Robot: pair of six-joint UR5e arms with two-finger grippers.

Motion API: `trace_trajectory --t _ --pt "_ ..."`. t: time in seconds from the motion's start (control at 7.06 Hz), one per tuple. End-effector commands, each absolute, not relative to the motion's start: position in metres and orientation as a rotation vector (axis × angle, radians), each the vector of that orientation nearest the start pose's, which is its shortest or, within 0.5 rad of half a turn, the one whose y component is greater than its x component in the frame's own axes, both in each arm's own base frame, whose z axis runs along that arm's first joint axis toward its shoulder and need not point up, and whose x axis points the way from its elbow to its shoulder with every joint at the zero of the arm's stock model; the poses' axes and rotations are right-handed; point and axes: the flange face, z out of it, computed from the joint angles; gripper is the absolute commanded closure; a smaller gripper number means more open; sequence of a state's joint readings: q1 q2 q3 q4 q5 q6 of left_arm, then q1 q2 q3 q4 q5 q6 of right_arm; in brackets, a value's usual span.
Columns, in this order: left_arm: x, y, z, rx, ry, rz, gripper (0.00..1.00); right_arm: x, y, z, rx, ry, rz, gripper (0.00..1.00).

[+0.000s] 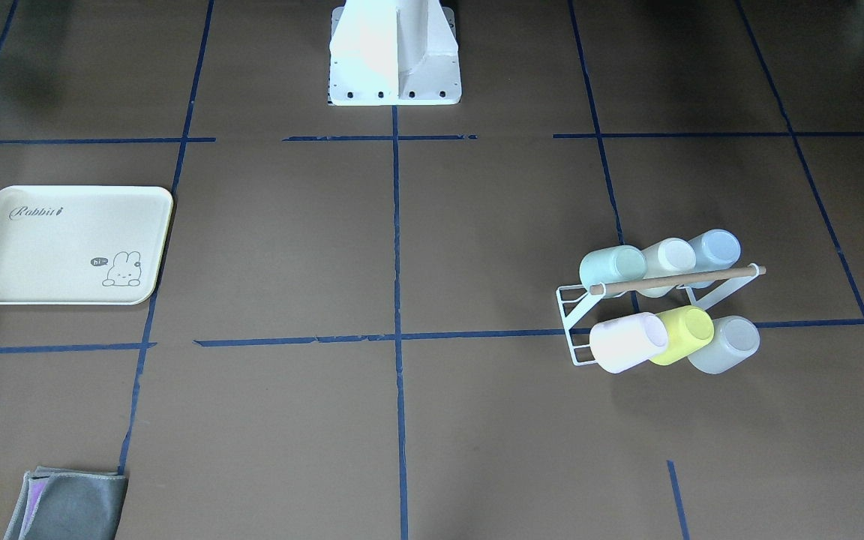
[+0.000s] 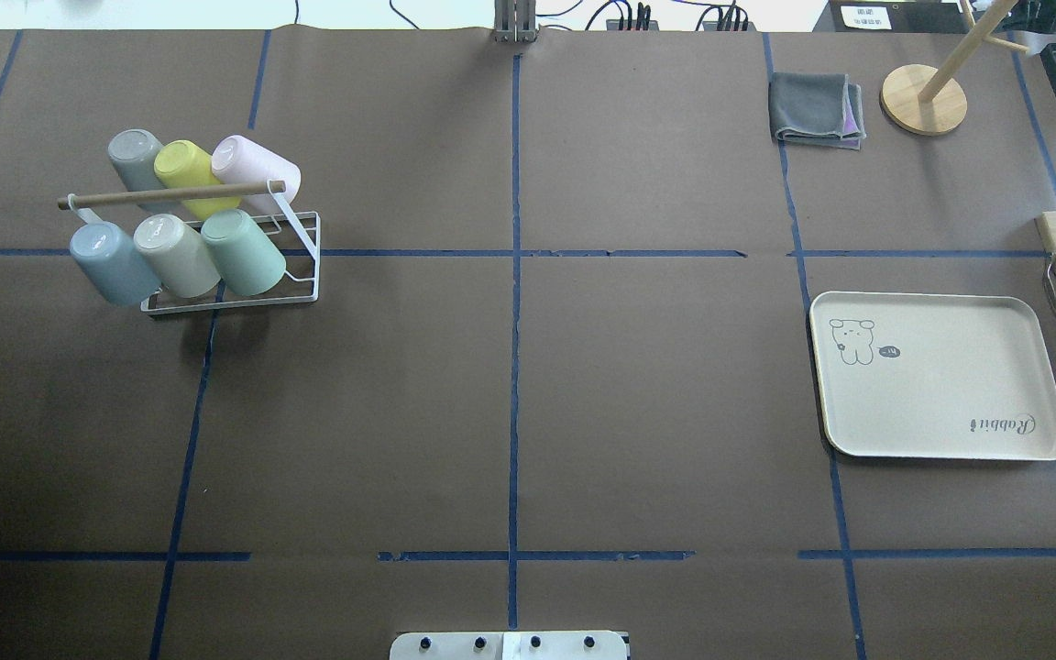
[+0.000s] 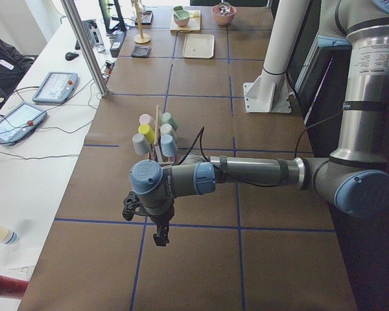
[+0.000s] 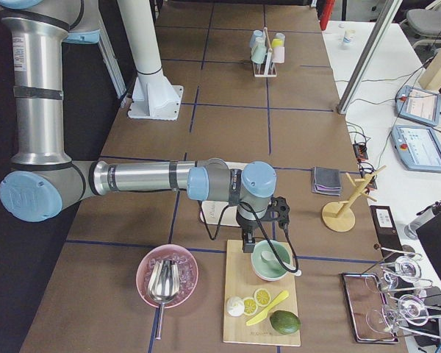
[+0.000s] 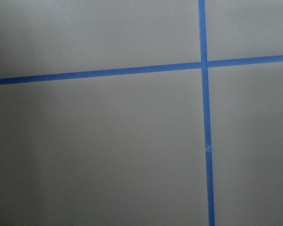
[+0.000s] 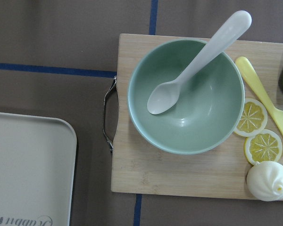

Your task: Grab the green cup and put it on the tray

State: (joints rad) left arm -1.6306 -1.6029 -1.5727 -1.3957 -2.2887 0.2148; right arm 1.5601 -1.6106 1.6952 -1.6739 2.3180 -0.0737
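The green cup (image 2: 244, 252) is pale mint and lies tilted on a white wire rack (image 2: 306, 240) with a wooden rod, at the robot-side end nearest the table's middle. It also shows in the front view (image 1: 612, 266) and in the left side view (image 3: 170, 121). The tray (image 2: 940, 394) is cream, marked "Rabbit", and bare on the table's right side; it also shows in the front view (image 1: 49, 255) and the right wrist view (image 6: 23, 169). My left gripper (image 3: 161, 238) hangs over bare table, well away from the rack. My right gripper (image 4: 248, 241) hangs over the cutting board. I cannot tell whether either is open.
The rack also holds blue, cream, grey, yellow-green and pink cups. A wooden cutting board (image 6: 132, 174) beside the tray carries a green bowl (image 6: 186, 94) with a spoon, and lemon slices. A grey cloth (image 2: 817, 110) and a wooden stand (image 2: 922, 99) sit at the far right.
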Motion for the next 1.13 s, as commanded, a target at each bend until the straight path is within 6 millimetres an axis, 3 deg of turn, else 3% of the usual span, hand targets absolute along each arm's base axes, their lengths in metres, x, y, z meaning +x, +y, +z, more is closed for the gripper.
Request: trace_trajectory --t 0.0,0.71,0.99 --pt "-0.097 -0.489 0.662 -0.034 0.730 0.098 0.00 0.061 -0.475 0.628 0.008 -0.747 -0.073 0.00" --pt "-0.097 -0.489 0.661 -0.031 0.730 0.099 0.00 0.060 -0.480 0.621 0.023 -0.747 -0.082 0.00" --pt "-0.097 -0.489 0.658 -0.027 0.729 0.101 0.00 0.047 -0.502 0.599 0.057 -0.733 -0.127 0.00"
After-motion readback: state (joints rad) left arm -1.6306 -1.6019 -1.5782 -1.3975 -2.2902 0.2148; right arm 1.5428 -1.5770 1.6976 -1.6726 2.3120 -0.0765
